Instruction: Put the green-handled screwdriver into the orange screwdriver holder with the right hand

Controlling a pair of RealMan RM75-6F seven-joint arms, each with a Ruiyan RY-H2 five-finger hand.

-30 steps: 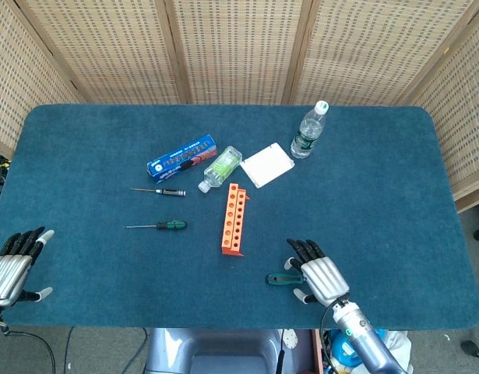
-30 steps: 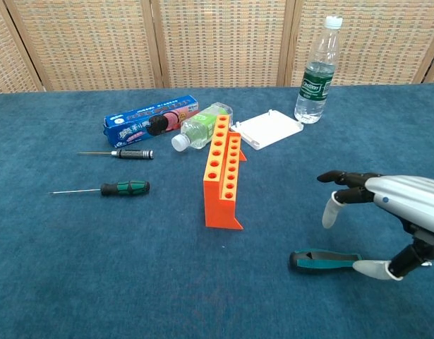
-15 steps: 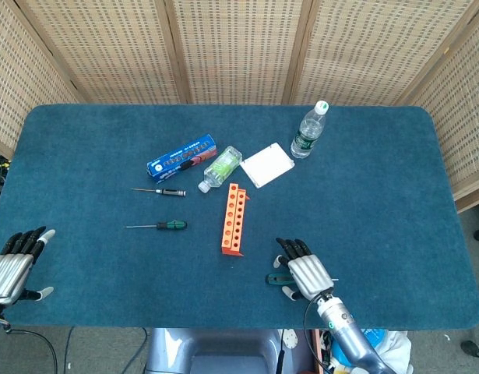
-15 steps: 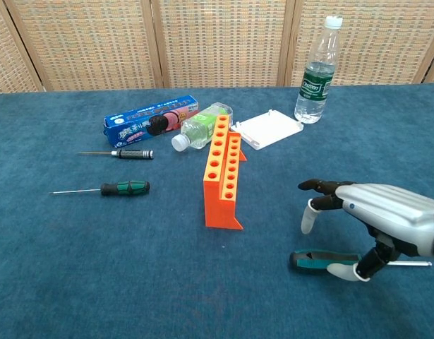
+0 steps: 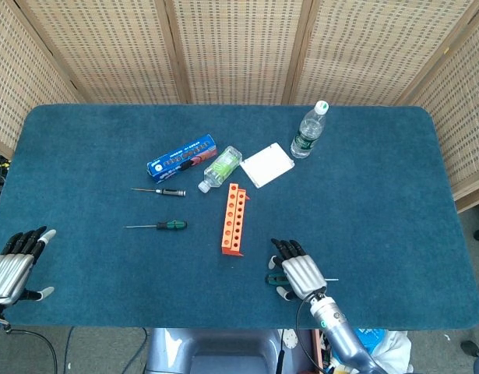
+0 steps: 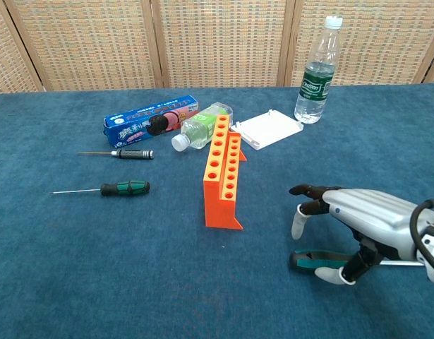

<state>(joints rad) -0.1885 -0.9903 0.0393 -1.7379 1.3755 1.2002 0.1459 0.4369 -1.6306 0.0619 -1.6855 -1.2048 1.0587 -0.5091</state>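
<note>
1. Near the bottom edge of the head view, right of centre, the right hand [image 5: 299, 269] is hovering over the green-handled screwdriver [image 6: 310, 260], which is lying flat on the blue table [image 5: 364, 195]
2. Its fingers [image 6: 306, 191] are arching apart above the tool while the thumb is reaching down beside the handle; nothing is looking pinched yet, though whether the thumb is touching the handle I cannot tell
3. Just up and left of that hand, the orange screwdriver holder [image 6: 222, 176] is standing upright with its row of holes facing up, near the tool but apart from it
4. Further left in the frame, a second green-handled screwdriver [image 5: 161, 225] and a black-handled screwdriver [image 5: 163, 191] are lying well away from the right hand
5. At the lower left corner, the left hand [image 5: 12, 265] is resting idle, spread and holding nothing
6. Risk, as I judge it: the closing thumb may be pushing the round handle so it rolls out of reach, and a sweeping hand could be knocking the light holder over
</note>
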